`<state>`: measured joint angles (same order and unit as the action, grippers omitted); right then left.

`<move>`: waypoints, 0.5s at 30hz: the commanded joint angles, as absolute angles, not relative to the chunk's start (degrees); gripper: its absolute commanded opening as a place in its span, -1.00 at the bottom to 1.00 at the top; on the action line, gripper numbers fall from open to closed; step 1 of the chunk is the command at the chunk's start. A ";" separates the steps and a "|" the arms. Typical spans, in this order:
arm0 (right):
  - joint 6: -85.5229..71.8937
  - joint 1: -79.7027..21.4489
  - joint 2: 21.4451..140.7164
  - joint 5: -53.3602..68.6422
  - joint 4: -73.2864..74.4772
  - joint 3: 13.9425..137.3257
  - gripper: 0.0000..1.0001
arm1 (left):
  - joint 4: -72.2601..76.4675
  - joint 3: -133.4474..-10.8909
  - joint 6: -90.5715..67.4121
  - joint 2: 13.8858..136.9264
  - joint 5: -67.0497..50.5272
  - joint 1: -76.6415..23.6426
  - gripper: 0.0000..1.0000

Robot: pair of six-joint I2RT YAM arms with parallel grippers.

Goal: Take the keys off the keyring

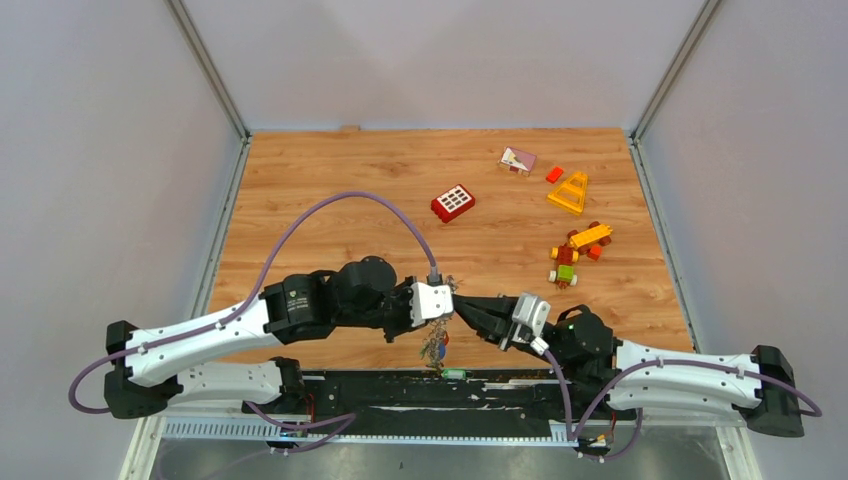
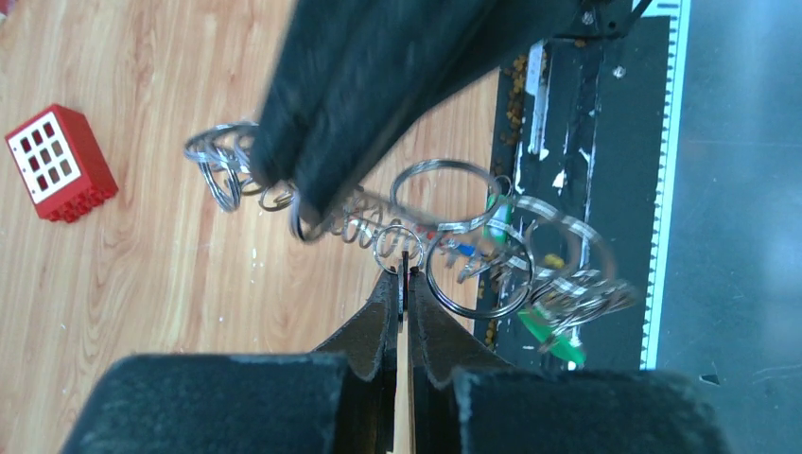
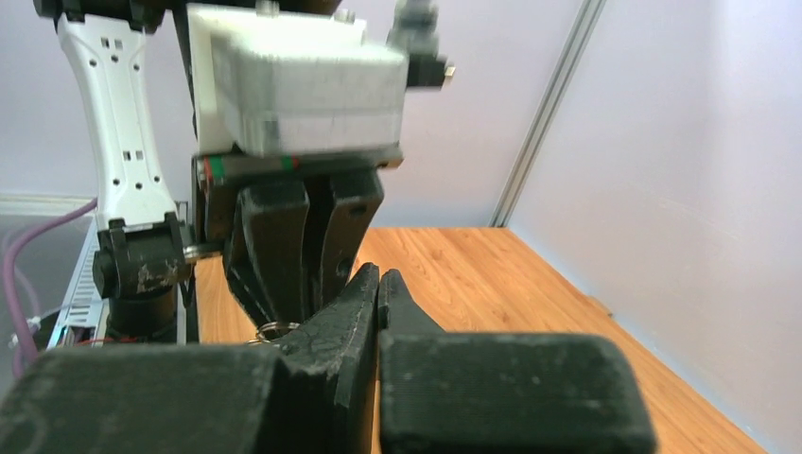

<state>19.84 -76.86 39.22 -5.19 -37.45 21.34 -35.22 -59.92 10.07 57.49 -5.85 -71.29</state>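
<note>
Keyring (image 1: 435,345), a bunch of shiny grey metal loops, hangs in the air over the near edge of the wide, smooth brown wooden desk (image 1: 350,190). It is held up between the two arms so nothing drags. The black left gripper (image 2: 404,270) is squeezed tight on one small silver loop (image 2: 397,248). The black right gripper (image 3: 380,276) is squeezed tight too, and looks to be pinching the curly chain of little loops (image 2: 355,227) just beside it. I think they hold both sides so the bunch does not swing and a loop can be pulled open. The big round loops (image 2: 444,163) are thin, hard wire and look slippery. The small flat silver keys (image 2: 572,301) dangle from them in a clump, one with a green plastic head (image 2: 558,342). None looks free yet.
</note>
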 commanded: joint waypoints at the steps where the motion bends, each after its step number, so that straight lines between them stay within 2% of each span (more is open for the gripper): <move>1: 20.24 -77.08 36.62 -6.30 -44.32 21.41 -1.00 | -35.78 -59.41 9.16 56.78 -2.67 -71.55 -1.00; 11: 19.62 -77.08 33.92 -8.33 -40.02 20.49 -1.00 | -33.98 -57.17 6.83 55.15 8.64 -71.48 -1.00; 15: 18.25 -77.08 33.10 -11.50 -36.40 20.61 -1.00 | -30.73 -54.74 3.68 55.02 9.84 -68.70 -1.00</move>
